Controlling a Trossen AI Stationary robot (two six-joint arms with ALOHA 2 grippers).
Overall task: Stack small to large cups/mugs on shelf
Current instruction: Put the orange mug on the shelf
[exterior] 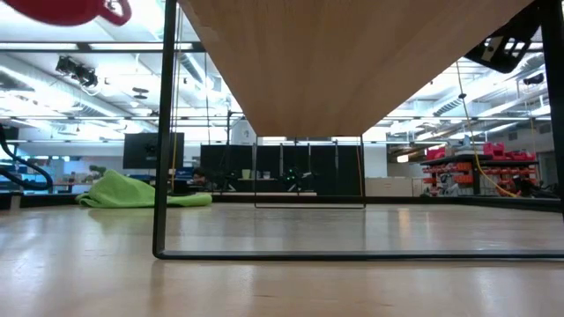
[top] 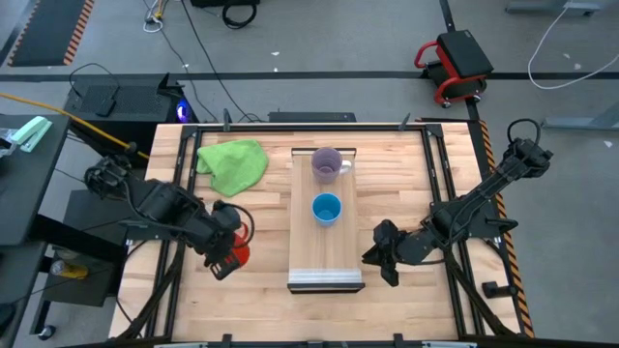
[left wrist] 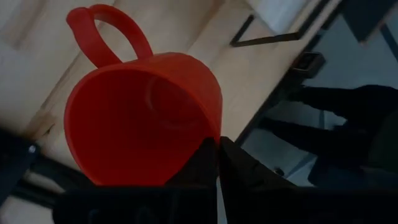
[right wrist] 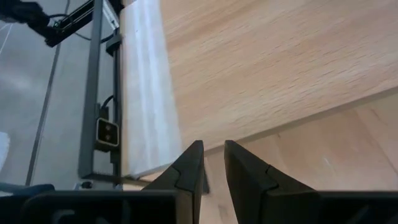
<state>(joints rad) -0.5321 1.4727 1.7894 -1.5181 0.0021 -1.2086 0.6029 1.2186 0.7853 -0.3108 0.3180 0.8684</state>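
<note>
The shelf [top: 327, 253] is a long light-wood board raised on black legs, its grey strip at the near end. A translucent purple mug [top: 327, 164] and a blue cup [top: 327, 209] stand upright on it. My left gripper [top: 224, 249] is left of the shelf, shut on a red mug [top: 237, 254], which is lifted high in the low view [exterior: 75, 11]. My right gripper [top: 384, 256] hangs just right of the shelf's near end, empty, its fingers [right wrist: 194, 158] all but closed with a narrow gap. My left gripper pinches the red mug's wall at the rim [left wrist: 210, 138], one finger inside the mug and one outside, on the side away from the handle [left wrist: 106, 31]. The mug is lifted clear of the table, and its open mouth faces the wrist camera.
A green cloth [top: 234, 162] lies on the tabletop at the far left, also showing in the low view [exterior: 141, 194]. The shelf's black legs [exterior: 160, 132] stand on the table. Bare wood lies on both sides of the shelf.
</note>
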